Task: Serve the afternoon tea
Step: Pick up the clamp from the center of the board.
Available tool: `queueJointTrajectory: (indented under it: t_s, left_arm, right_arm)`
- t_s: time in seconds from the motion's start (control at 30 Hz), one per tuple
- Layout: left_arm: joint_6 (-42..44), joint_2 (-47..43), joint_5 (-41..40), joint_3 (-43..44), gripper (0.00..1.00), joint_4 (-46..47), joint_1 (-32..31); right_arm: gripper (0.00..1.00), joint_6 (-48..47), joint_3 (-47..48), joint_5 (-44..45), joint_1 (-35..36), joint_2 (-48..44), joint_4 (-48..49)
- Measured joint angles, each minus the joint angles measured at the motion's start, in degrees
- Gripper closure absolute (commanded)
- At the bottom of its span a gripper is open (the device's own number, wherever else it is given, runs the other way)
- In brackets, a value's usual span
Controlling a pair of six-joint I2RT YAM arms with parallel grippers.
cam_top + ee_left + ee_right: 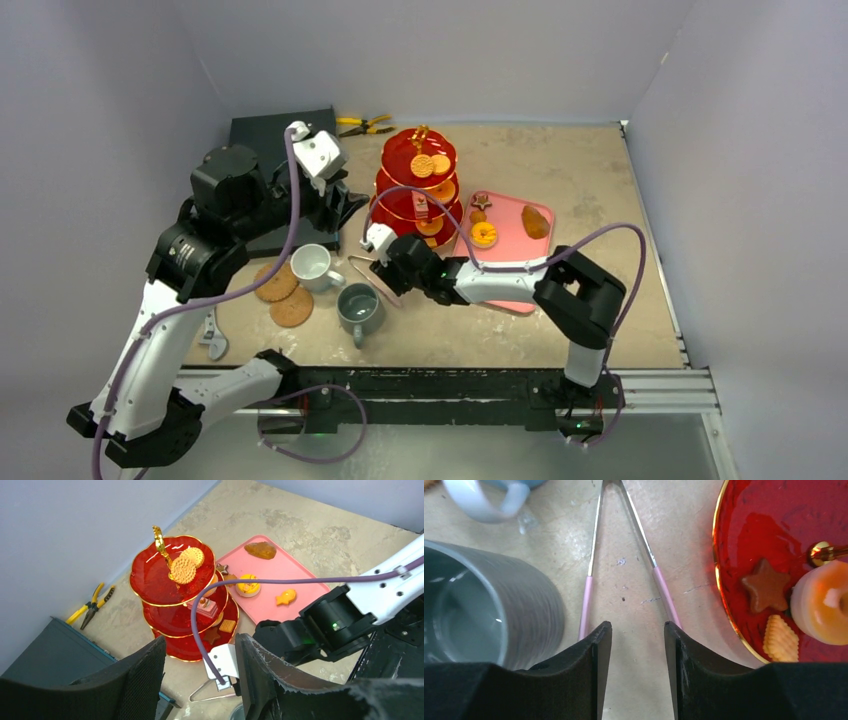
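Top: three-tier stand [400, 150] mid-table near the far edge; my left pincer [348, 208] just left of it. Left wrist: its jaws half apart, empty. Right wrist: my right pincer [638, 630] half apart above the tongs [594, 545], grasping nothing, grey mug [524, 605] alongside.

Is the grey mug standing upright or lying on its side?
Upright. The grey mug stands on its base on the table, its round mouth facing up toward the top camera.
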Motion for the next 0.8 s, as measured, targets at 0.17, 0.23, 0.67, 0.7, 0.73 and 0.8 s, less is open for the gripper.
queueJointTrajectory:
  t_s: [0.17,0.23,0.67,0.7,0.73,0.8]
  left_arm:
    - [0.0,-0.57,0.55,0.66,0.49,-0.96,0.0]
    - [0.02,-0.57,0.81,0.74,0.49,-1.27,0.0]
    - [0.11,-0.55,2.49,0.74,0.5,-2.19,0.0]
    - [0.11,-0.55,2.6,0.74,0.49,-2.16,0.0]
    - [0.11,-0.55,2.67,0.74,0.49,-2.19,0.0]
    - [0.13,-0.55,2.75,0.74,0.49,-2.16,0.0]
  right_arm:
    - [0.57,-0.98,0.0,0.13,-0.04,3.82,0.85]
    - [0.58,-1.01,0.0,0.35,-0.04,4.87,1.01]
    - [0.47,-0.98,-4.33,4.61,-0.04,1.7,3.56]
    - [0.45,-1.2,-4.76,5.07,-0.04,0.46,3.65]
    - [0.44,-1.46,-5.05,5.73,-0.04,-0.74,4.02]
    - [0.44,-2.01,-5.14,6.58,-0.13,-2.51,5.29]
